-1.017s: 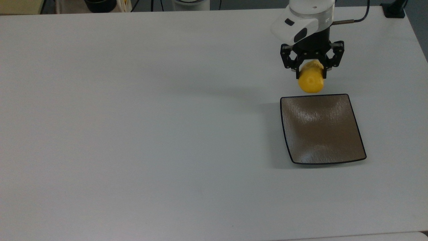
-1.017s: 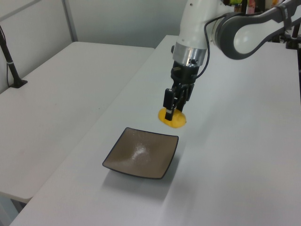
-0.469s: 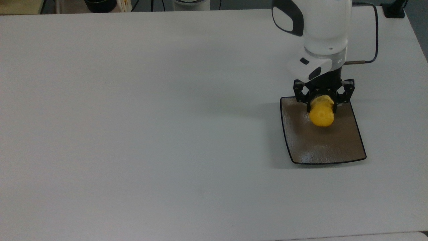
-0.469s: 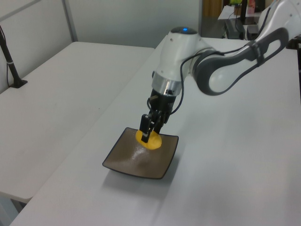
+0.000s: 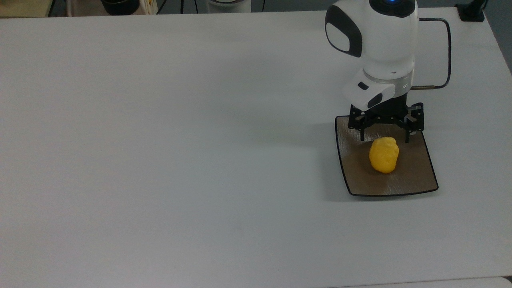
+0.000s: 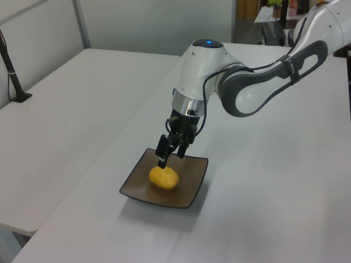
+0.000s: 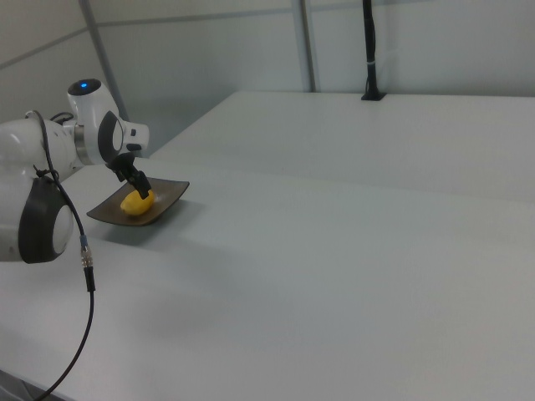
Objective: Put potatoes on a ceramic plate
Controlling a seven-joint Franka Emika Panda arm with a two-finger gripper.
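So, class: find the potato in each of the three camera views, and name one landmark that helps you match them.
Top view: potato at the right, on the brown plate.
Left view: potato lower centre, on the plate.
Right view: potato at the left, on the plate.
Shared landmark: the open hand, just above the potato.

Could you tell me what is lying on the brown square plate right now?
One yellow potato lies on the ceramic plate, free of the open gripper above it. The arm covers the plate's far edge in the top view.
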